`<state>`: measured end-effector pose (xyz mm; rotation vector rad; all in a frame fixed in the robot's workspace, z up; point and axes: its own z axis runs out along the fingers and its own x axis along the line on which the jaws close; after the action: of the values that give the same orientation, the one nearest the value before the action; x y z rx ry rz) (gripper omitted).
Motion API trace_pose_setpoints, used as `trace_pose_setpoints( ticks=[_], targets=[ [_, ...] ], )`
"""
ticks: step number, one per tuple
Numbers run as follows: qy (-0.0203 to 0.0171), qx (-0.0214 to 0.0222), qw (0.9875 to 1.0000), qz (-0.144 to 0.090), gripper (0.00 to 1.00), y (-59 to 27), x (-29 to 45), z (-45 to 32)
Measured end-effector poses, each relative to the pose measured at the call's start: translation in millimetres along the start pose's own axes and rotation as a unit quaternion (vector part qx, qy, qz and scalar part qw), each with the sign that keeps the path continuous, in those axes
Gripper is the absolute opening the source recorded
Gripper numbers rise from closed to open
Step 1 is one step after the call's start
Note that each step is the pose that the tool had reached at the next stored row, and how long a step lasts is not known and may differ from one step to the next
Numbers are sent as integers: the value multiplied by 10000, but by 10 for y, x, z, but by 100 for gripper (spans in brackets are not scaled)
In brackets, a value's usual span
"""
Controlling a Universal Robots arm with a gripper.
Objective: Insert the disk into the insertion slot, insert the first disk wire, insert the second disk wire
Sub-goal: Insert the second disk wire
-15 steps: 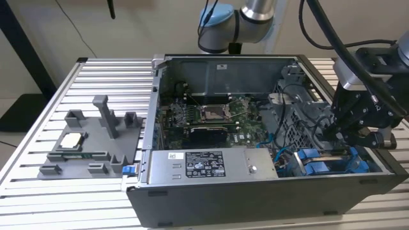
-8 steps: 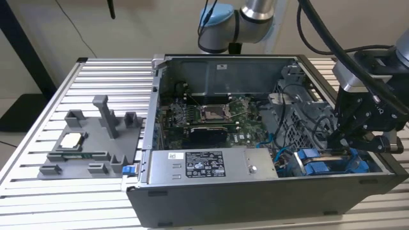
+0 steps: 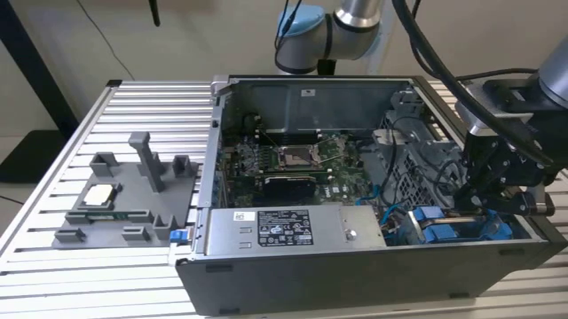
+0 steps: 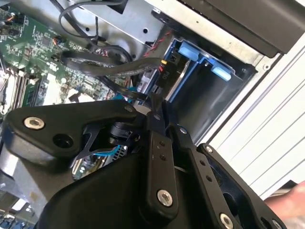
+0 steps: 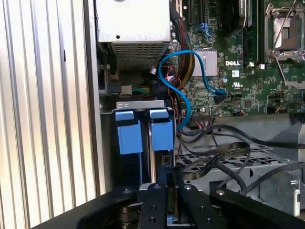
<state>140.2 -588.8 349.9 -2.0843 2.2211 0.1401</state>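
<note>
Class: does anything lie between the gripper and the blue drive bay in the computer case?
Yes. In the first wrist view, black cables loop just beside the gripper, near the insertion slot with its blue tabs. Directly ahead, nothing visible blocks it.

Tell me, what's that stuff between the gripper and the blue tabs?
In the first wrist view, black cables loop beside the gripper, and the disk's edge runs from the fingers up to the blue tabs.

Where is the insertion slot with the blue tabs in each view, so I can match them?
Exterior view: the insertion slot sits in the case's near corner at the exterior view's right, below the gripper.
Second wrist view: the slot lies past the gripper, against the case wall.
First wrist view: its two blue tabs stand past the gripper, beside the case wall.
Shared landmark: the green motherboard.
</note>
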Motion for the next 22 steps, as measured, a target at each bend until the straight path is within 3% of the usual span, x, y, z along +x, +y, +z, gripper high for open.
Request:
trace_pose_setpoints(
  ticks=[5, 22],
  targets=[
    [-1, 23, 10000, -3, 16, 3, -43, 31],
    [-3, 24, 10000, -3, 16, -39, -39, 90]
  ],
)
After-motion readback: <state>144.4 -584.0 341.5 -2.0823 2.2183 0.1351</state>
